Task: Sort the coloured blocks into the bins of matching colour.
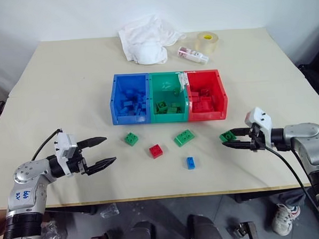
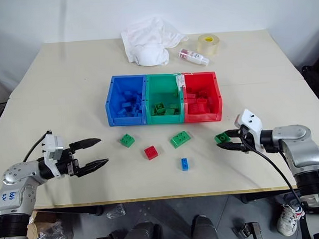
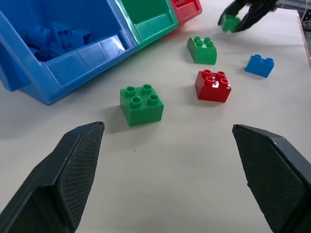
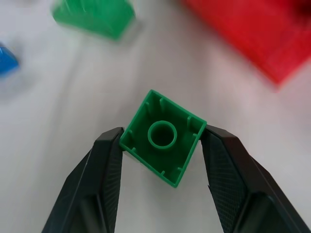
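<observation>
Three joined bins stand in a row mid-table: blue (image 1: 130, 119), green (image 1: 169, 118) and red (image 1: 207, 115), each with blocks of its own colour inside. In front of them lie a small green block (image 1: 131, 138), a red block (image 1: 156, 150), a longer green block (image 1: 184, 137) and a small blue block (image 1: 190, 162). My right gripper (image 1: 226, 139) is shut on another green block (image 4: 163, 137), held underside up just above the table, right of the loose blocks. My left gripper (image 1: 110, 149) stands open at the front left, pointing at the small green block (image 3: 141, 104), nothing between its fingers.
At the table's far side lie a crumpled white cloth (image 1: 144, 40), a small bottle (image 1: 192, 54) on its side and a roll of clear tape (image 1: 208, 41). The table's front edge (image 1: 163, 195) runs just below both grippers.
</observation>
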{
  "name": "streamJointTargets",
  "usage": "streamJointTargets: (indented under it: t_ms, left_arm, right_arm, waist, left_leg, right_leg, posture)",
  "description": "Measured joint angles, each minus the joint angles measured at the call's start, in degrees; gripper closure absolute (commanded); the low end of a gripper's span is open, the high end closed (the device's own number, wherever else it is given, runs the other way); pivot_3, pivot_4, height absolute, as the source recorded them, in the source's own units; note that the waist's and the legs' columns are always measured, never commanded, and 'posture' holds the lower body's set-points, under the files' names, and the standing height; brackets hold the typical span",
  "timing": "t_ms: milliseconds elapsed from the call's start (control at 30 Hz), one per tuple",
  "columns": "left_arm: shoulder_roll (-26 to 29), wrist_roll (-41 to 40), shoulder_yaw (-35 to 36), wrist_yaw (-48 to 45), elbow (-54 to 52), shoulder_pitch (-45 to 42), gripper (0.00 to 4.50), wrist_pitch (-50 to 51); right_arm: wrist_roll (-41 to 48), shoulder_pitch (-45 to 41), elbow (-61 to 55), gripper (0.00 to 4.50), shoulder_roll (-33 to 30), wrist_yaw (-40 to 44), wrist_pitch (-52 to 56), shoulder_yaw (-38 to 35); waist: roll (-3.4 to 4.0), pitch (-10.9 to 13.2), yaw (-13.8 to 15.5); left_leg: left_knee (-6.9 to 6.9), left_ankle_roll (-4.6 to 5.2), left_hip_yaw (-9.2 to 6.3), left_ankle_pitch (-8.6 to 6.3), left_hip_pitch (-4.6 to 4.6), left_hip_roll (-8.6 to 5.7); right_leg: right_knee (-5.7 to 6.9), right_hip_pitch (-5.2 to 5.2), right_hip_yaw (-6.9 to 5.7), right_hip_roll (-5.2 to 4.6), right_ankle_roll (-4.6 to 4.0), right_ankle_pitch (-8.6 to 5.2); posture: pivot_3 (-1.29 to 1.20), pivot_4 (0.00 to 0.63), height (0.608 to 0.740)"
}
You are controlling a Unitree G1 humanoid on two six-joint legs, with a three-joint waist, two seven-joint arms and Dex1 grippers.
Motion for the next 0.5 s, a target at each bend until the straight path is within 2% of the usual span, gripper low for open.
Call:
streamJointTargets:
  t_ms: [67, 200, 300, 433, 500]
  left_arm:
    - [0.0, 0.0, 0.1, 0.4, 0.0, 0.0, 0.00, 0.0]
    - [-0.4, 0.0, 0.0, 0.6, -0.2, -0.2, 0.00, -0.3]
    - [-0.4, 0.0, 0.0, 0.8, -0.2, -0.1, 0.00, -0.4]
    - [-0.5, 0.0, -0.1, 0.8, 0.0, -0.6, 0.00, -0.9]
    - [-0.6, 0.0, -0.3, 0.8, 0.0, -1.1, 0.00, -1.2]
  right_arm:
    - [0.8, -3.9, -2.6, 2.45, 1.2, -1.8, 3.0, 0.0]
    - [1.4, -14.9, -2.5, 2.45, 8.7, -5.9, 3.0, 0.7]
    - [-0.6, -21.8, 3.3, 2.45, 14.1, -7.3, 1.2, 3.6]
    - [-4.1, -29.6, 17.0, 2.45, 22.0, -8.9, -5.7, 6.6]
    - [-6.0, -32.7, 24.2, 1.73, 25.0, -10.1, -9.5, 7.0]
  waist:
    - [0.01, 0.0, -0.3]
    - [0.02, 0.0, -0.9]
    - [0.02, 0.0, -1.3]
    - [0.02, 0.0, -1.6]
    - [0.02, 0.0, -1.7]
  left_leg:
    - [0.00, -0.01, 0.05, 0.00, 0.00, 0.02]
    - [-0.06, -0.06, 0.01, 0.00, 0.00, 0.07]
    - [-0.08, -0.05, -0.07, 0.00, -0.01, -0.05]
    - [-0.07, -0.04, -0.17, 0.00, -0.01, -0.10]
    - [-0.07, -0.04, -0.18, 0.00, -0.01, -0.11]
  right_leg:
    - [-0.01, -0.02, 0.02, 0.01, 0.00, 0.00]
    - [0.03, -0.08, -0.01, 0.05, -0.01, 0.00]
    - [0.07, -0.08, -0.02, 0.00, -0.01, 0.00]
    - [0.28, -0.11, -0.05, -0.02, -0.02, 0.00]
    - [0.37, -0.16, -0.06, -0.03, -0.03, 0.01]
  posture:
    - [0.00, 0.150, 0.740]
    - [0.00, 0.150, 0.740]
    - [0.00, 0.150, 0.740]
    - [0.00, 0.150, 0.740]
    - [0.00, 0.150, 0.740]
